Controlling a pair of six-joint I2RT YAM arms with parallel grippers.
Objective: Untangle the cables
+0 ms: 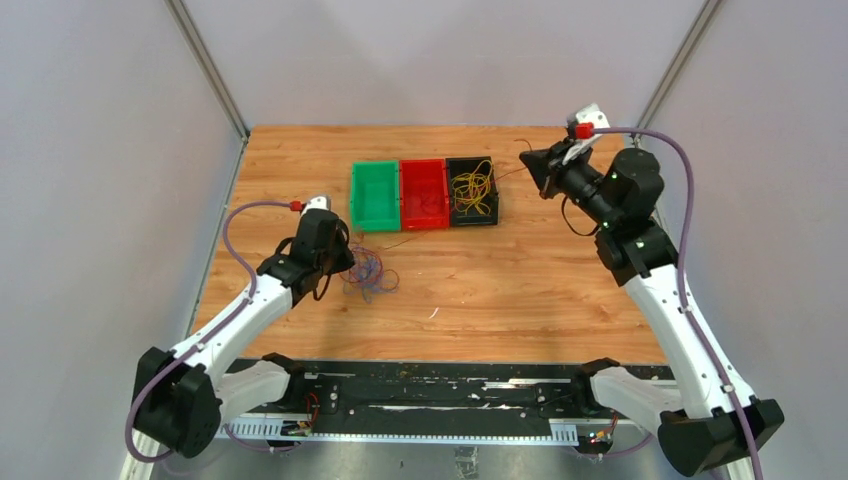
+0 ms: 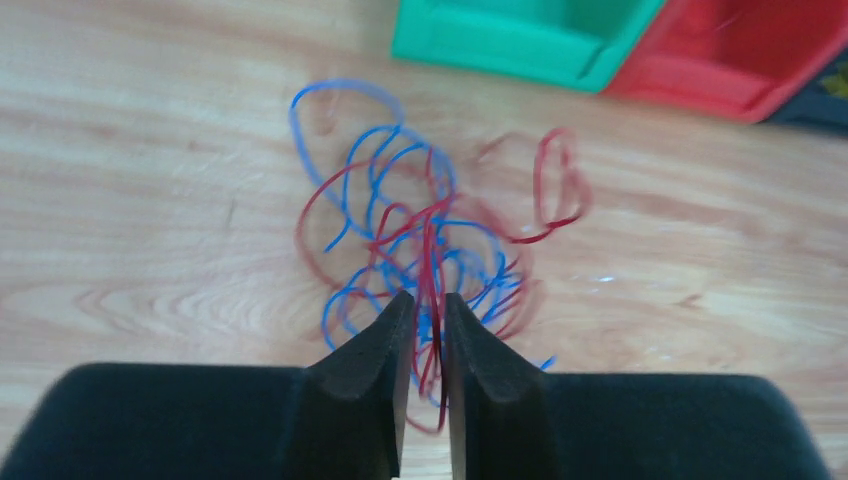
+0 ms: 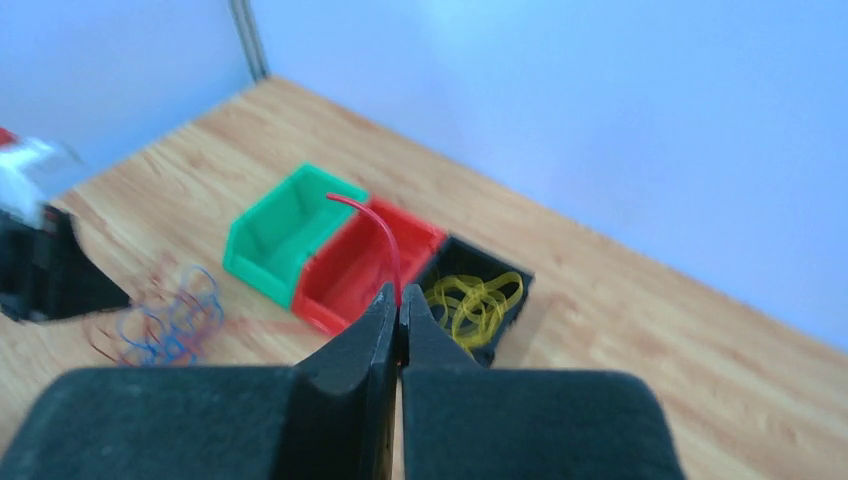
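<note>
A tangle of thin red and blue cables lies on the wooden table in front of the bins. It also shows in the left wrist view and the right wrist view. My left gripper is low at the tangle, its jaws nearly closed on several red and blue strands. My right gripper is raised at the back right, shut on one red cable that curves up from the fingertips. Yellow cables lie in the black bin.
Three small bins stand in a row at mid-back: green, red and black. Grey walls with metal posts enclose the table. A small white scrap lies near the front.
</note>
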